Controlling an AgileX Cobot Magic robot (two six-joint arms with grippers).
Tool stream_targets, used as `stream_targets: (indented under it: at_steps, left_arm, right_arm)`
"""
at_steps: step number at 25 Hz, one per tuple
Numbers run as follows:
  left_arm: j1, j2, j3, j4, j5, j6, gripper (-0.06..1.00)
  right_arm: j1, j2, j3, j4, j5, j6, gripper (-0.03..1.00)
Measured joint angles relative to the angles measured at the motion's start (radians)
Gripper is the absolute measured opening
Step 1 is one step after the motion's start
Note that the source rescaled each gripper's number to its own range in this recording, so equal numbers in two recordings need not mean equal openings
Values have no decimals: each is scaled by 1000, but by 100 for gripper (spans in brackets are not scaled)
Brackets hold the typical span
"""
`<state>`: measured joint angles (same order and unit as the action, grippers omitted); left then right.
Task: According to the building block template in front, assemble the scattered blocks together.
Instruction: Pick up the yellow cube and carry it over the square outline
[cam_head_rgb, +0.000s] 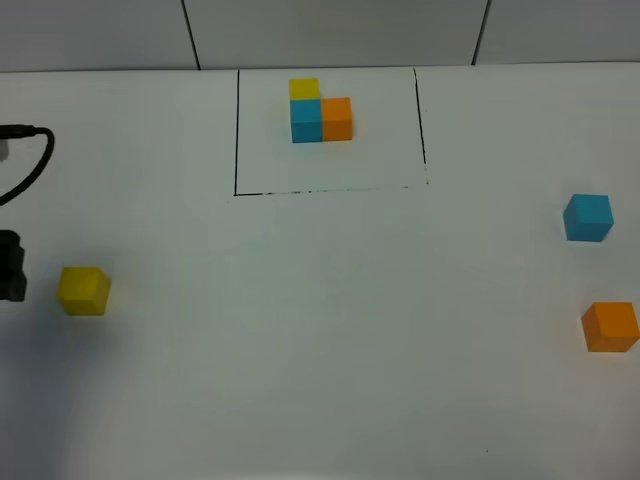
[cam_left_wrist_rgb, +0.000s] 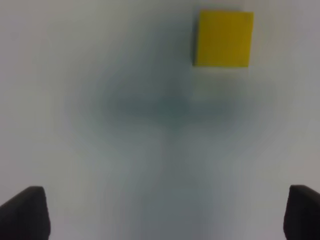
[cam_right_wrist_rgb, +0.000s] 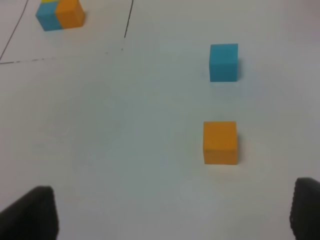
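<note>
spread wide on left gripper (cam_left_wrist_rgb: 160, 215) and right gripper (cam_right_wrist_rgb: 175, 210), nothing held.
poised for pickups, probably: yellow cube (cam_left_wrist_rgb: 223, 39) ahead of left jaws, orange cube (cam_right_wrist_rgb: 220, 142) then blue cube (cam_right_wrist_rgb: 223, 62) ahead of right, template (cam_right_wrist_rgb: 62, 15) far beyond.

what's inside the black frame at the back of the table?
Three touching cubes in an L: blue cube, orange cube to its right, yellow cube behind it. The black frame holds nothing else. Blue hides yellow's near face.
</note>
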<state>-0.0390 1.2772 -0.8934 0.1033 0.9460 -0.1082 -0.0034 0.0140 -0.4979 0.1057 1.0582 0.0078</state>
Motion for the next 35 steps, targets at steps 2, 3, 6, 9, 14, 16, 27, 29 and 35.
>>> stream_targets:
  at_steps: [2,3,6,9,14,16,27,29,35]
  left_arm:
    - [0,64,-9,-14,-37,0,100]
    - [0,95,-14,-18,-53,0,100]
    - [0,187,-28,-27,-81,0,100]
    - [0,274,-30,-30,-99,0,100]
    - [-25,367,-31,-59,-153,0,99]
    - [-39,389,-32,-53,-175,-12,99]
    - [-42,489,-36,-27,-294,-33,99]
    - [-42,504,-36,-27,-318,-33,99]
    - [-50,559,-39,-28,-356,-33,99]
  right_arm:
    - [0,0,0,0,0,0,94]
    - [0,0,0,0,0,0,94]
    - [0,0,0,0,0,0,93]
    - [0,0,0,0,0,0,93]
    - [0,0,0,0,0,0,92]
    - [0,0,0,0,0,0,92]
    - [0,0,0,0,0,0,91]
    - [0,0,0,0,0,0,91]
    - [0,0,0,2,0,0,90]
